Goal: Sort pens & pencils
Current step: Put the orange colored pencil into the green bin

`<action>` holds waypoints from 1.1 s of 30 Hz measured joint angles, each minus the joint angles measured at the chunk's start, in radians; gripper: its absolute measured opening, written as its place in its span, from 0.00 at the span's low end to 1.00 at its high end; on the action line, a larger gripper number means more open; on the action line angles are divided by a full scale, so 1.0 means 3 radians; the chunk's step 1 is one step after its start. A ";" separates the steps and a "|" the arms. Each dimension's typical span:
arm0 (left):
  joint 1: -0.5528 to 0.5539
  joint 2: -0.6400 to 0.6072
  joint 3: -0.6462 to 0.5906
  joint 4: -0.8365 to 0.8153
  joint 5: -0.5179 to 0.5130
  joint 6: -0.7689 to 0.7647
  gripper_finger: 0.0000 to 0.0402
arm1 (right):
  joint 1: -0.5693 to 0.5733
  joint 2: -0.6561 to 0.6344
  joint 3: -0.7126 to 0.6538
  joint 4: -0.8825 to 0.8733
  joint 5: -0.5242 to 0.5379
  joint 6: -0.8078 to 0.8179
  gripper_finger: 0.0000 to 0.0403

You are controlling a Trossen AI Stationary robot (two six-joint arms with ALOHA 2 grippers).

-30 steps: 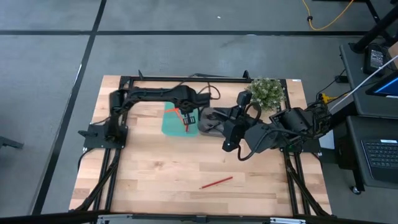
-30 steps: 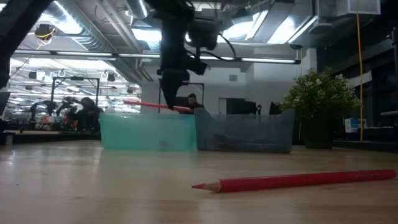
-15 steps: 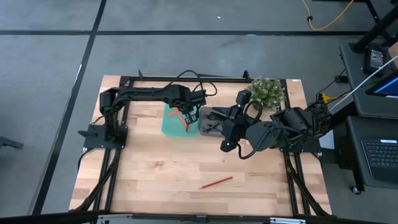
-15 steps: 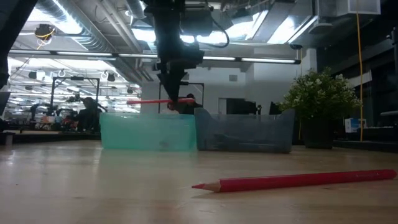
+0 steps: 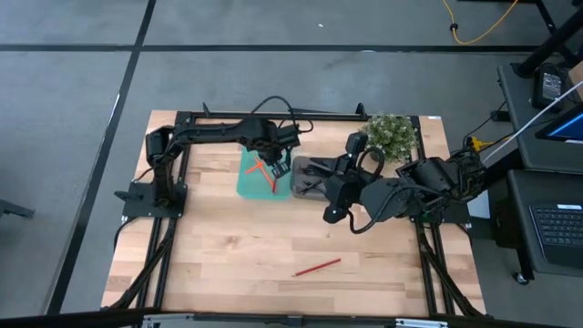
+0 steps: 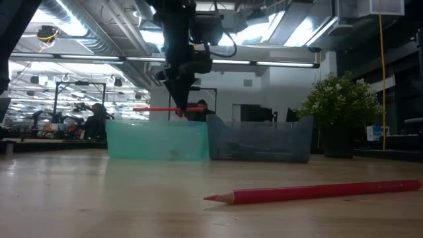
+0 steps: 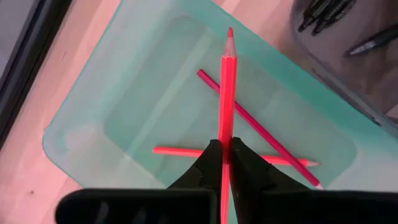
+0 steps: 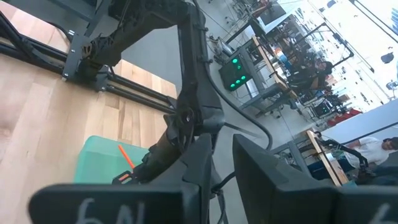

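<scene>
My left gripper [image 7: 224, 163] is shut on a red pencil [image 7: 226, 93] and hovers above the teal tray [image 5: 248, 186]; in the low view the pencil [image 6: 153, 109] lies level above the tray's rim [image 6: 158, 122]. Two more red pencils [image 7: 261, 132] lie crossed on the teal tray's floor. Black pens [image 7: 323, 9] lie in the grey tray [image 5: 308, 168] beside it. One red pencil [image 5: 317, 267] lies flat on the table near its near edge. My right gripper [image 8: 221, 155] hangs near the grey tray, narrowly open and holding nothing. My left gripper pinches the red pencil between its two fingers [image 7: 208, 163], on the shaft [image 7: 225, 138] well behind the sharpened tip [image 7: 229, 36]. The fingers come from above, pointing down, across the pencil. The pencil is lifted clear, level, with its tip over the teal tray.
A potted plant [image 5: 390, 135] stands at the table's far right, behind the grey tray. The black frame rails [image 5: 273, 115] run along the far edge and both sides. Bare wood [image 5: 237, 246] stretches between the trays and the near edge. People show in the room behind.
My left gripper has stayed over the teal tray, still shut on the red pencil. The pencil, tilted a second ago, now lies level.
</scene>
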 joint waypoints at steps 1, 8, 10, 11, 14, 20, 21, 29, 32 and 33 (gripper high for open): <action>0.0016 0.0000 0.0000 -0.0001 0.0002 -0.0025 0.03 | 0.0000 0.0000 0.0000 0.0000 0.0000 0.0001 0.17; 0.0104 0.0001 0.0000 0.0008 0.0185 -0.0071 0.03 | 0.0000 0.0000 0.0000 -0.0002 0.0000 0.0002 0.17; 0.0108 0.0001 0.0000 0.0020 0.0198 -0.0093 0.03 | 0.0000 0.0000 0.0000 -0.0004 0.0000 0.0001 0.17; 0.0108 0.0001 0.0000 0.0020 0.0198 -0.0105 0.03 | 0.0000 0.0000 0.0000 -0.0003 -0.0001 0.0001 0.17; 0.0108 0.0001 0.0000 0.0020 0.0198 -0.0119 0.03 | 0.0000 0.0000 0.0000 -0.0004 0.0000 -0.0007 0.17; 0.0091 0.0001 0.0000 0.0025 0.0197 -0.0066 0.03 | 0.0000 0.0000 0.0000 -0.0004 -0.0001 -0.0023 0.17; 0.0080 0.0001 0.0000 0.0033 0.0193 -0.0035 0.03 | 0.0000 0.0000 0.0000 -0.0004 -0.0001 -0.0027 0.17; -0.0020 0.0003 0.0000 0.0087 0.0175 0.0193 0.03 | -0.0091 0.0000 0.0000 0.0006 -0.0080 -0.0024 0.17; -0.0002 0.0003 0.0000 0.0155 0.0151 0.0114 0.03 | -0.0143 0.0000 0.0000 0.0008 -0.0192 -0.0011 0.17; 0.0007 0.0003 0.0000 0.0201 0.0150 0.0075 0.03 | -0.0160 0.0000 0.0000 0.0009 -0.0236 0.0005 0.17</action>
